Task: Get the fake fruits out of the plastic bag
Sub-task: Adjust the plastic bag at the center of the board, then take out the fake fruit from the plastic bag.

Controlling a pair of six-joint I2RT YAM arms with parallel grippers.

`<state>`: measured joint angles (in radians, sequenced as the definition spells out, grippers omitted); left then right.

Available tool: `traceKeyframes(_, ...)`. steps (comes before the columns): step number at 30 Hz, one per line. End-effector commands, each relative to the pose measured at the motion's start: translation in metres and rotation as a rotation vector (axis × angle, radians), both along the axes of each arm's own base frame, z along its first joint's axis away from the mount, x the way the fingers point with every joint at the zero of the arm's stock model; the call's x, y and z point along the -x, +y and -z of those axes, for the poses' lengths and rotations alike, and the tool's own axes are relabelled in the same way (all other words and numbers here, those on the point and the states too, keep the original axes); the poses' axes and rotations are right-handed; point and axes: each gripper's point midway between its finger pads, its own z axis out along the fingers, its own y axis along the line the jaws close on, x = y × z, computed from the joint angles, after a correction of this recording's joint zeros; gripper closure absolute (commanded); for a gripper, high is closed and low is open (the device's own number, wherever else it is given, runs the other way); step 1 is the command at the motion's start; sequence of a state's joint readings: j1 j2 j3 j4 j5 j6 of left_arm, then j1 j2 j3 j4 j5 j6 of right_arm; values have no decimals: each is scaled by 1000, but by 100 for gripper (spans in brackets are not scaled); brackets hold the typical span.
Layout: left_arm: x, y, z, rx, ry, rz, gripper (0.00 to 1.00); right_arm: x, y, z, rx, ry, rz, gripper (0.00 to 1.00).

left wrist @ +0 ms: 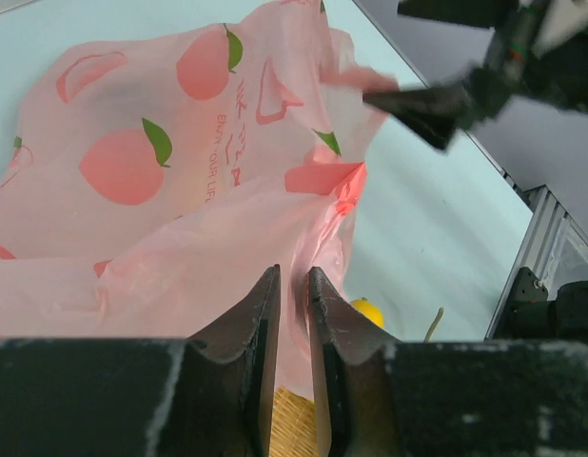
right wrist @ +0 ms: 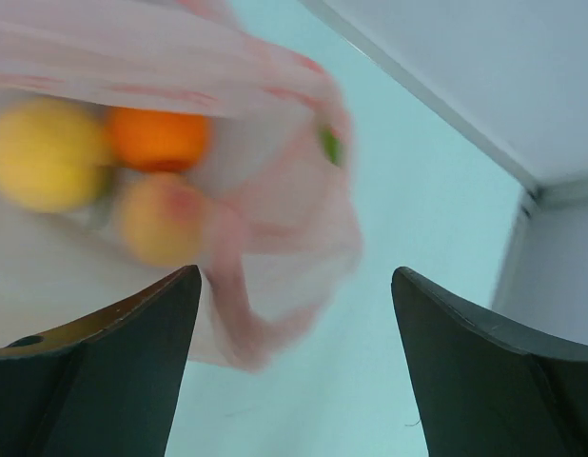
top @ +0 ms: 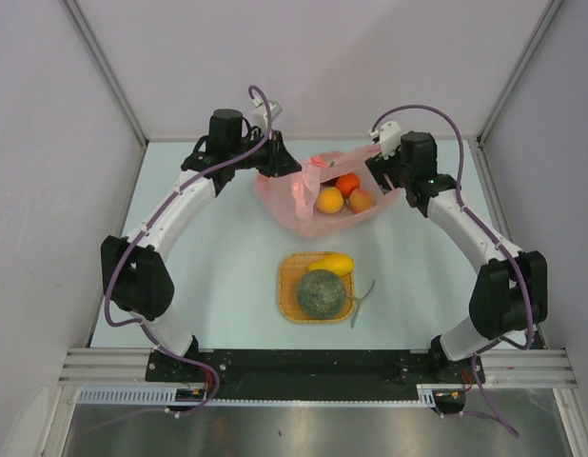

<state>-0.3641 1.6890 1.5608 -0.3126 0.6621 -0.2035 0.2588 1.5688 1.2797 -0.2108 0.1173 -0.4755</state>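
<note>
Pink plastic bag [left wrist: 180,219] pinched between left fingers [left wrist: 261,333]; right fingers [right wrist: 113,371] spread.

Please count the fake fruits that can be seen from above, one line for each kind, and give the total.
Melon, on the woven mat: 1
Mango, on the mat: 1
Small round fruits, in the plastic bag: 3
Total: 5 visible; the bag may hide more.

Before you: bag [left wrist: 161,219] thin translucent pink plastic, crinkled, faintly glossy; round fruits [top: 348,184] inside smooth; melon [top: 322,293] rough, netted; mango [top: 334,264] smooth; mat [top: 286,284] coarse woven fibre; table [top: 218,267] matt.
</note>
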Motion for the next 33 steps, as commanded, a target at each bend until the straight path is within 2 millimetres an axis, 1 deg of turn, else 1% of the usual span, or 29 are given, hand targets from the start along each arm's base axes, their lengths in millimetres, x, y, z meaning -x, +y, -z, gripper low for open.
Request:
traceKeyframes(1, -1, -6, -20, 32, -36, 19, 77, 57, 94, -34, -73, -8, -352, 16)
traceKeyframes(3, 1, -6, -18, 28, -33, 20, 77, 67, 109, -39, -118, -1, -399, 20)
traceKeyframes(4, 1, -5, -18, 27, -30, 18, 77, 73, 121, -39, -134, 5, -434, 26)
traceKeyframes(5, 2, -4, -15, 24, -26, 16, 77, 72, 125, -41, -139, -4, -438, 27)
traceKeyframes(6, 3, -5, -17, 25, -30, 17, 78, 72, 130, -38, -142, 0, -440, 30)
traceKeyframes(7, 3, -4, -16, 25, -31, 14, 79, 68, 132, -31, -138, 11, -440, 32)
traceKeyframes(8, 4, -4, -14, 21, -26, 15, 83, 66, 136, -28, -137, 11, -450, 35)
traceKeyframes(9, 4, -3, -15, 24, -27, 12, 85, 64, 138, -23, -128, 14, -465, 39)
traceKeyframes(10, 4, -4, -13, 22, -27, 13, 86, 58, 140, -8, -113, 42, -463, 41)
traceKeyframes(12, 5, -2, -13, 21, -28, 11, 92, 51, 139, 5, -100, 60, -457, 45)
traceKeyframes(13, 6, -3, -14, 21, -30, 12, 95, 45, 133, 13, -100, 77, -445, 46)
traceKeyframes(14, 6, -2, -14, 21, -33, 11, 100, 41, 131, 28, -103, 111, -439, 47)
traceKeyframes(15, 6, -2, -14, 20, -31, 10, 99, 38, 129, 35, -106, 126, -436, 47)
traceKeyframes(16, 8, -1, -15, 22, -35, 13, 100, 34, 126, 41, -100, 136, -421, 46)
traceKeyframes(17, 10, -3, -15, 25, -33, 26, 100, 28, 120, 55, -89, 158, -398, 45)
traceKeyframes(19, 11, -2, -15, 27, -33, 27, 100, 19, 113, 60, -81, 153, -350, 36)
traceKeyframes(20, 12, -1, -15, 26, -33, 24, 100, 13, 110, 59, -82, 136, -332, 31)
traceKeyframes(21, 12, -1, -14, 25, -33, 25, 100, 8, 106, 62, -70, 128, -301, 23)
traceKeyframes(23, 12, -1, -13, 21, -31, 21, 100, 2, 103, 64, -56, 110, -284, 16)
traceKeyframes(24, 13, 0, -13, 22, -32, 21, 100, -1, 101, 70, -45, 117, -270, 13)
traceKeyframes(26, 13, -1, -11, 24, -29, 18, 100, -5, 99, 74, -43, 115, -261, 11)
traceKeyframes(27, 14, -1, -11, 27, -25, 19, 100, -7, 100, 82, -43, 129, -258, 10)
traceKeyframes(29, 13, -2, -10, 30, -20, 20, 100, -10, 99, 88, -53, 140, -248, 10)
traceKeyframes(31, 14, -2, -10, 31, -19, 20, 100, -13, 97, 100, -54, 167, -240, 10)
traceKeyframes(32, 13, -2, -11, 31, -20, 20, 100, -16, 97, 99, -56, 163, -240, 10)
traceKeyframes(33, 13, -2, -12, 31, -23, 19, 100, -18, 96, 107, -51, 176, -236, 10)
